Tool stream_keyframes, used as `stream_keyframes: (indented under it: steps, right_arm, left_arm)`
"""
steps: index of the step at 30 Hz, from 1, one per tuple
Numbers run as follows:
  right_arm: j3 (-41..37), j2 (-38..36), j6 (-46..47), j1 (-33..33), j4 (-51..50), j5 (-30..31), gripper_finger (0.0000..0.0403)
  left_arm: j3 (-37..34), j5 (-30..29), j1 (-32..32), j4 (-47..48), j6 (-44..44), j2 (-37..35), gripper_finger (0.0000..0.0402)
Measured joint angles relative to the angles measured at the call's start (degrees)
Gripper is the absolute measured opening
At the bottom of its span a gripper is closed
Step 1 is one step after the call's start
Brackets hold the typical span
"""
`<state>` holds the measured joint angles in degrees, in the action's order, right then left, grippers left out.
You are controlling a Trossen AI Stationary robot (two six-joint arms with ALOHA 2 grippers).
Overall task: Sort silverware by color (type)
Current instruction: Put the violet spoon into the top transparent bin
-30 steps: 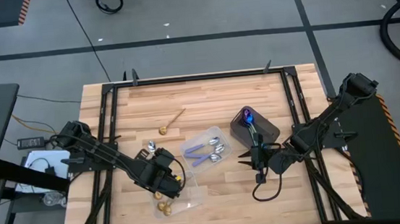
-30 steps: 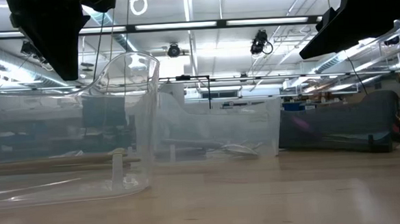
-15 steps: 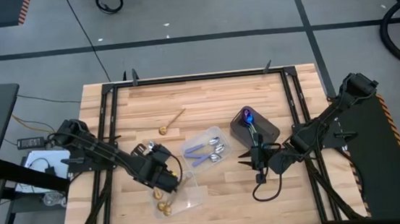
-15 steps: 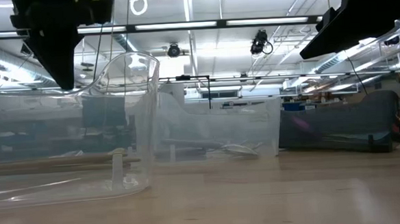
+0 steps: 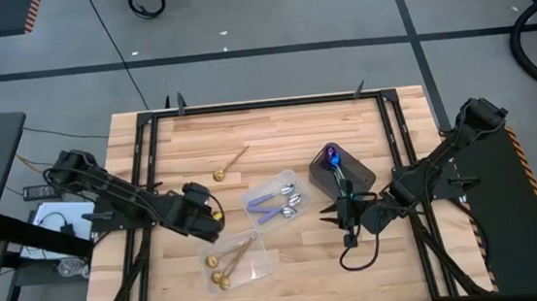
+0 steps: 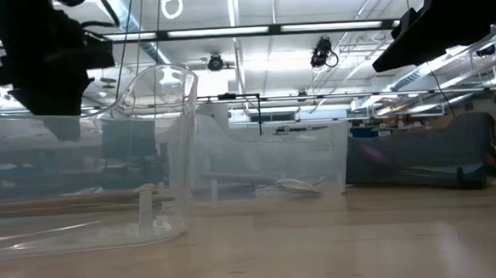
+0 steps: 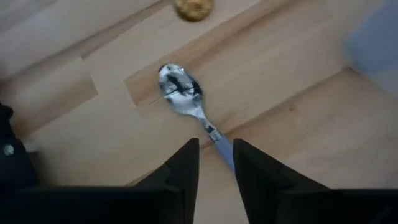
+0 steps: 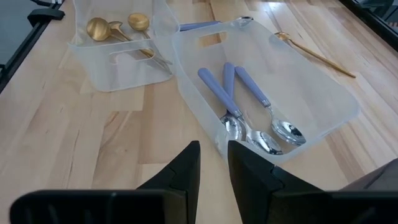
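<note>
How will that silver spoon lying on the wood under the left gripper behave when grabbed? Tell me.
The silver spoon looks like thin polished metal, so probably stiff, light and slippery. It lies flat on the wooden table, so the left gripper may struggle to get under the slim handle. The rounded bowl could let it rock or pivot if pushed.

bright overhead strip lights; left wrist view blurry

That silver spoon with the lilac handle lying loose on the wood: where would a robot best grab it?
Probably mid-handle, from straight above. The silver spoon with the lilac handle lies flat on the wooden table, so only its slim sides offer purchase. The left gripper hovers over the handle, jaws slightly apart and straddling it.
</note>
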<state>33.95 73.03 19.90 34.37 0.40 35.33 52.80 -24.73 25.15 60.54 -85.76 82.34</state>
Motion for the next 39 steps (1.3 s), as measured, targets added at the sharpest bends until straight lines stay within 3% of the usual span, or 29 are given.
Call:
stream_keyframes:
  steps: [10, 15, 28, 39]
  right_arm:
    - [0.00, -0.02, -0.15, 0.00, 0.07, -0.02, 0.0092]
    - [0.00, -0.02, -0.15, 0.00, 0.09, -0.37, 0.0092]
    - [0.00, 0.00, -0.18, 0.00, 0.09, -0.44, 0.0092]
    - [0.00, -0.02, -0.42, 0.00, 0.40, -0.44, 0.0092]
  left_arm:
    - [-4.83, 1.70, -1.56, -7.88, -3.65, 0.02, 0.0194]
    - [-10.21, 4.73, -3.18, -16.29, -3.68, 0.11, 0.0209]
    - [-15.45, 6.97, -5.77, -21.71, -3.62, 0.48, 0.0184]
    - [-15.56, 10.52, -5.77, -22.36, 2.54, 3.16, 0.0128]
